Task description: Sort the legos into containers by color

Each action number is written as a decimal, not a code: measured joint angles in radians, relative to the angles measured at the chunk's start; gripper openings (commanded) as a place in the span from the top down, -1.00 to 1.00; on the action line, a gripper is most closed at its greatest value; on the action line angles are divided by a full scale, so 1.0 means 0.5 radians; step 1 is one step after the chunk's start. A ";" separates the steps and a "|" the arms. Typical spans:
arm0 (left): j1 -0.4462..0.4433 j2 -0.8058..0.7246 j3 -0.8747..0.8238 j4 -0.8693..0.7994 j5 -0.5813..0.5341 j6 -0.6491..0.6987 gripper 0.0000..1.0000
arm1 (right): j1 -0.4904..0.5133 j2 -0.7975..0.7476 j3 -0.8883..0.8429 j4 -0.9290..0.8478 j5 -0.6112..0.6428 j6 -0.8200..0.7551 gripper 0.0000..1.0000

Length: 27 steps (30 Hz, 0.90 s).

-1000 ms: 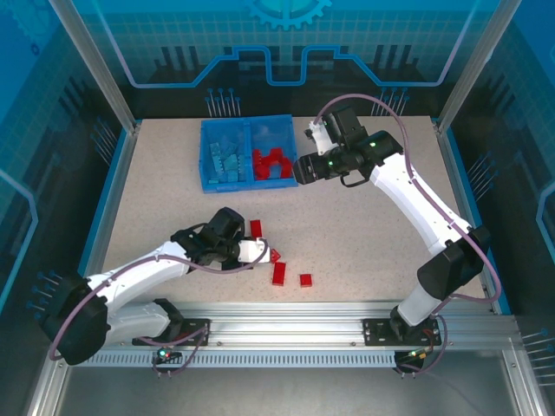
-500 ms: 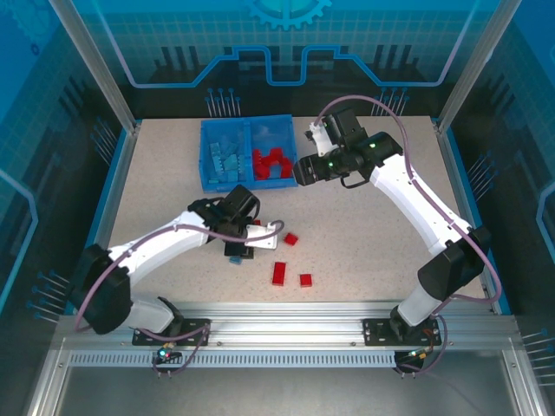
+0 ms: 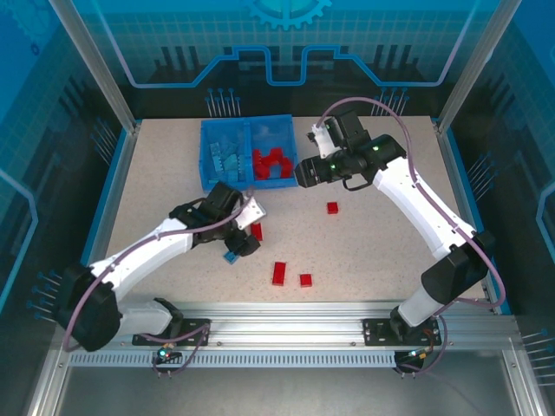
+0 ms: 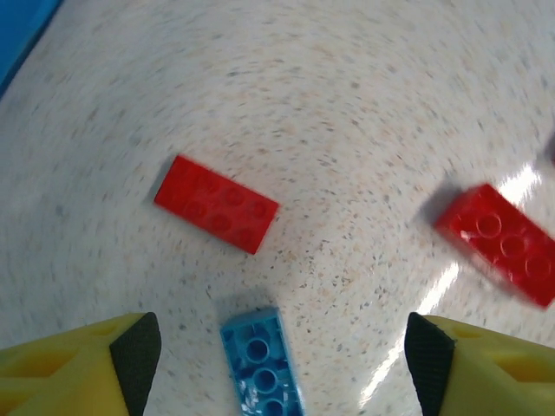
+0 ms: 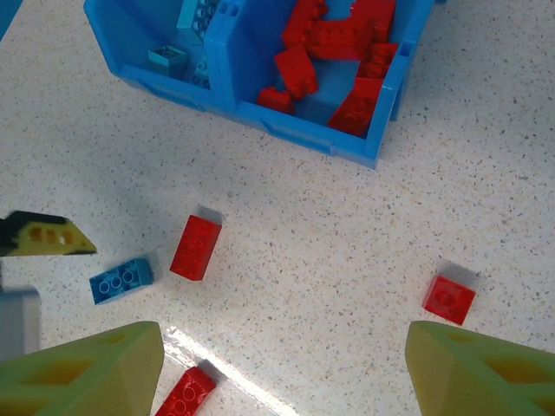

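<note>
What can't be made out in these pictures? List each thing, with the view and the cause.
Blue brick: left wrist view, cut off by the bottom edge.
Red brick on the right: left wrist view, blurred.
Bin: right wrist view, far end cut off by the top edge.
Lowest red brick: right wrist view, cut off by the bottom edge.

White arms (image 3: pixel 416 199), black joints (image 3: pixel 221 198), purple cables (image 3: pixel 360 100) (green lights (image 3: pixel 332 159) on right arm); yellow fingers (image 4: pixel 490 364), black pads (image 4: pixel 429 355).

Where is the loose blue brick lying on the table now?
In the top view the blue brick lies on the table left of centre, in front of the bin, with a red brick just beyond it to the right.
</note>
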 measured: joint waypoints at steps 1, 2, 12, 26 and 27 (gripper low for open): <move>0.013 -0.047 -0.049 0.027 -0.014 -0.147 -0.70 | 0.000 0.000 -0.004 0.004 -0.001 0.002 -0.51; 0.027 -0.092 -0.101 0.054 -0.024 -0.313 -0.79 | 0.000 0.000 -0.010 0.006 -0.001 0.006 -0.51; 0.256 0.001 -0.217 0.063 0.058 -1.168 -0.92 | -0.002 0.001 -0.018 0.006 -0.029 0.005 -0.51; 0.084 0.655 0.113 -0.110 -0.018 -1.030 -0.69 | -0.004 -0.025 -0.089 0.021 -0.007 0.047 -0.79; 0.060 0.688 0.132 -0.123 -0.031 -1.028 -0.69 | -0.004 -0.027 -0.089 0.023 -0.004 0.051 -0.78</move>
